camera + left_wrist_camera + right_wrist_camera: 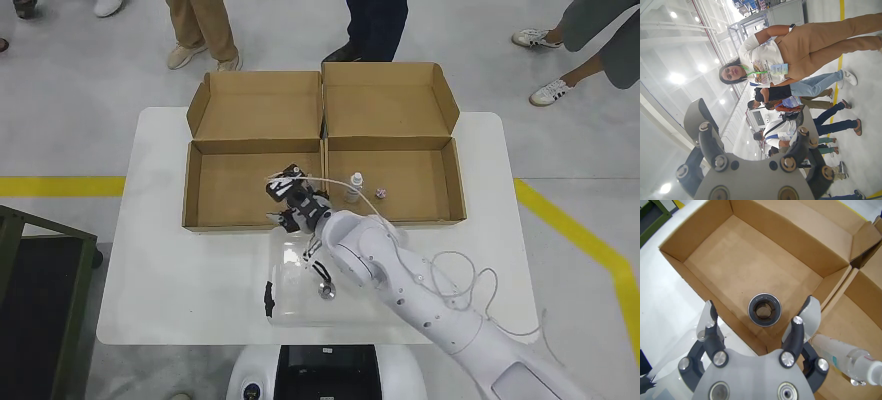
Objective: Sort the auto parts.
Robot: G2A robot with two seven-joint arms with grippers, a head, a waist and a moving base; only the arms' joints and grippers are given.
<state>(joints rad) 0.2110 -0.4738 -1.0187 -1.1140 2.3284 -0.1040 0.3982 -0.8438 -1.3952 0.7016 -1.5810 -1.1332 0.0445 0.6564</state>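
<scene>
A dark bearing ring with a metal rim (764, 312) lies flat on the floor of the left cardboard box (745, 262), close to its near corner. My right gripper (760, 305) hangs open well above the ring, neither finger touching it. From the top view, the same gripper (291, 196) sits over the near right corner of the left box (230, 190). My left gripper (751, 113) is open and holds nothing, turned up toward the room.
The right box (425, 185) holds a small clear bottle (354, 184) and a tiny part (380, 190); the bottle (838, 357) is also beside my right fingers. A clear tray (295, 300) at the white table's (170, 280) front holds a black part (268, 298) and a metal part (327, 291).
</scene>
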